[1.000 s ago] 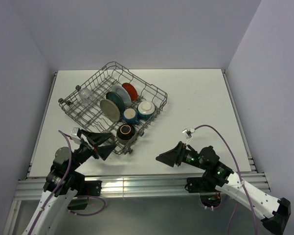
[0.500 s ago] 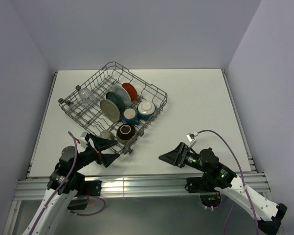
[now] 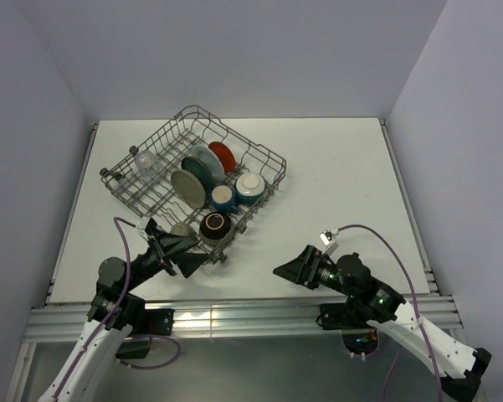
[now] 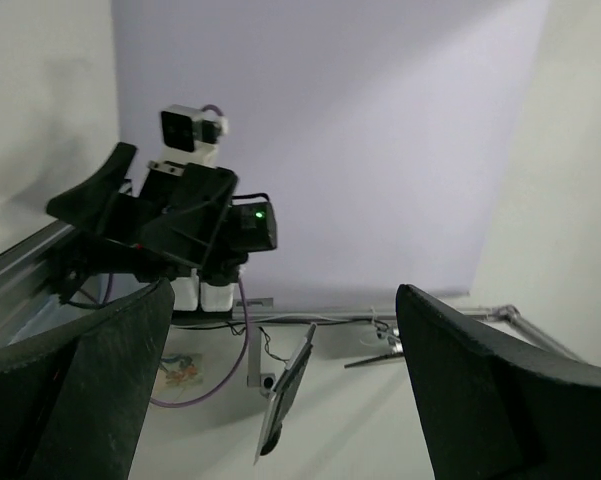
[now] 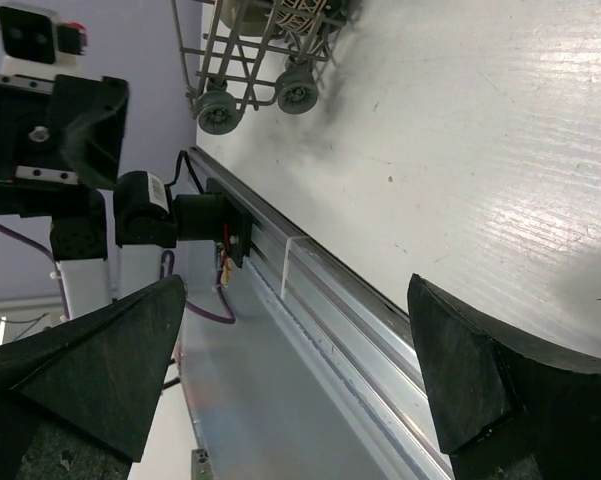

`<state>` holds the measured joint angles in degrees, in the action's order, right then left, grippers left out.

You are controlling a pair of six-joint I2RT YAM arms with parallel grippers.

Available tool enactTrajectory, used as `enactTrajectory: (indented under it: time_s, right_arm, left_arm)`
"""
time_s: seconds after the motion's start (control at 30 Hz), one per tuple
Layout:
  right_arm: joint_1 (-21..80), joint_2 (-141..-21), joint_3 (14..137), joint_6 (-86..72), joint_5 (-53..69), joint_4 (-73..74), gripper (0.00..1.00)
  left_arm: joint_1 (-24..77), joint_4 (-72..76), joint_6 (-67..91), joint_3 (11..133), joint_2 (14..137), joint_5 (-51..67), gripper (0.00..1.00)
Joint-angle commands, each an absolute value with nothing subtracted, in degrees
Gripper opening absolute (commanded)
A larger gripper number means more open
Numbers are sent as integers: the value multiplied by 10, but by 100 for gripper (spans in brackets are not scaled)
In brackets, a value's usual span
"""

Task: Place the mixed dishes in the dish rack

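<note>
Mixed dishes (image 3: 202,174) all sit inside dish rack (image 3: 163,142), far-left part of table (image 3: 343,167); none seen loose. Left gripper (image 3: 197,253) and right gripper (image 3: 279,275) gape wide, empty, near front edge. Loading looks finished. Next move, probably: park both arms clear of the rack.

The overhead camera looks steeply down from 6 o'clock across the whole white tabletop (image 3: 335,167). The left wrist camera faces sideways and tilts upward at the black-and-white right arm (image 4: 195,225). The right wrist camera is low and rolled sideways. It shares with the overhead view the grey wire dish rack (image 5: 255,100) at 12 o'clock and the black-and-white left arm (image 5: 70,140) at 10 o'clock.
</note>
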<state>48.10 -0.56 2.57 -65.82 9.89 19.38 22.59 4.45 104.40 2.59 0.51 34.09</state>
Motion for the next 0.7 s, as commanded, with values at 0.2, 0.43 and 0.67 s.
enactTrajectory:
  time_s: [0.2, 0.43, 0.67]
  right_arm:
    - [479, 169, -6, -607, 69, 225, 100]
    - [478, 170, 15, -584, 55, 229, 100]
    - [479, 170, 29, -570, 49, 250, 100]
  left_arm:
    - [226, 192, 1049, -82, -94, 381, 99]
    - [226, 240, 1041, -98, -93, 370, 99]
    - [226, 261, 1028, -94, -94, 371, 99]
